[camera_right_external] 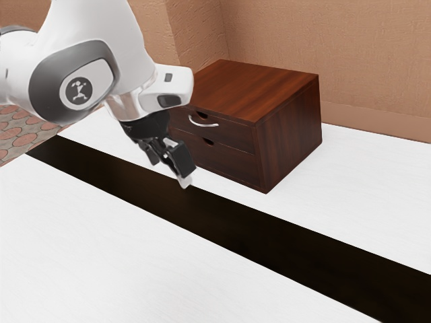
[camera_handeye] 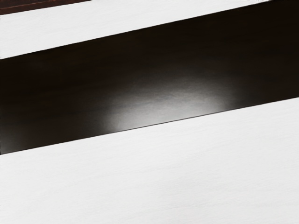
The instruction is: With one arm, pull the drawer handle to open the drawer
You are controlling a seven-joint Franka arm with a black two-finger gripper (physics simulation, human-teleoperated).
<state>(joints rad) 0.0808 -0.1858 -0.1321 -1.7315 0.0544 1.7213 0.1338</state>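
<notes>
Striped table, cabinet partly behind end effector

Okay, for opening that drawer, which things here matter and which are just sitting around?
For the job: tool, drawer handle, top drawer, wooden cabinet.
Just there: lower drawer, white table, dark stripe across the table.
</notes>
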